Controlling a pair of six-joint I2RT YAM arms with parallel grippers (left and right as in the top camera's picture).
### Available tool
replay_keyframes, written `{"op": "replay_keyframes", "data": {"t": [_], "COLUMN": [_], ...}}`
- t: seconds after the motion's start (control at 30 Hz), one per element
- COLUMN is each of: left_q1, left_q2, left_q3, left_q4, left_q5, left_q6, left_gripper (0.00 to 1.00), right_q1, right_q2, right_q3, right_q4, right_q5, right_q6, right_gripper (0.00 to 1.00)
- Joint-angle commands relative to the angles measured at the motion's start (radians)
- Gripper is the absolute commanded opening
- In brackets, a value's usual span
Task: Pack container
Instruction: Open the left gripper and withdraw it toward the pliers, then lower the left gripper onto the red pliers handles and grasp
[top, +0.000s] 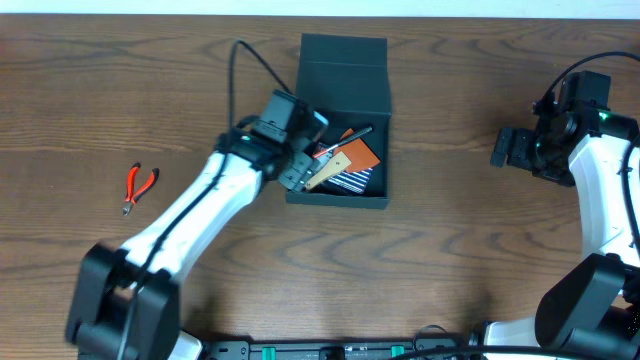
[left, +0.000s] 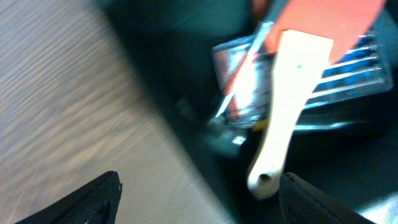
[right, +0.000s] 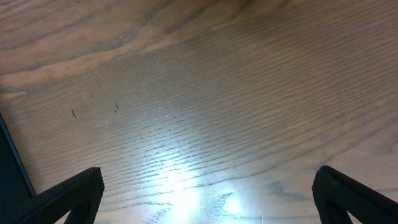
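Observation:
The dark teal container (top: 340, 70) stands open at the table's middle back, its flap lid lying back. Inside lie a scraper with an orange blade and cream handle (top: 340, 165), a striped packet (top: 352, 180) and a black pen-like tool (top: 352, 135). My left gripper (top: 297, 165) is open over the container's left wall; in the left wrist view the cream handle (left: 286, 118) lies just inside the right finger, with my open fingers (left: 199, 199) straddling the wall. My right gripper (top: 505, 148) is open and empty over bare table at the far right (right: 205, 199).
Red-handled pliers (top: 138, 186) lie on the wood table at the left, well apart from the container. The container's dark edge shows at the left of the right wrist view (right: 9, 162).

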Motion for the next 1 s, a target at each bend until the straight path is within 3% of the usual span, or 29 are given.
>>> {"op": "replay_keyframes", "data": {"t": [0.0,0.13,0.23,0.43,0.73,0.97], "left_q1": [0.084,0.250,0.393,0.627,0.671,0.671], "left_q2": [-0.131,-0.245,-0.301,-0.317,-0.201,-0.065], "left_q3": [0.094,0.175,0.177,0.117,-0.096,-0.119], "left_q4": [-0.069,-0.277,-0.371,-0.385,-0.237,-0.183], "left_q5": [-0.105,-0.104,-0.115,-0.111,-0.095,-0.049], "left_q6": [-0.178,-0.266,-0.266,-0.269,0.054,0.246], "left_gripper": [0.83,0.86,1.00,0.99,0.99,0.99], "right_q1": [0.005,0.005,0.005,0.005,0.005,0.005], "right_q2": [0.007,0.007,0.007,0.007,0.007,0.007], "right_q3": [-0.005,-0.005,-0.005,-0.005,-0.005,-0.005], "right_q4": [0.002,0.002,0.002,0.001,-0.001,-0.006], "right_q5": [-0.007,-0.007,-0.008,-0.008,-0.008,-0.008], "right_q6": [-0.012,-0.012,-0.012,-0.012,-0.012,-0.012], "right_gripper": [0.99,0.99,0.99,0.99,0.99,0.99]}}
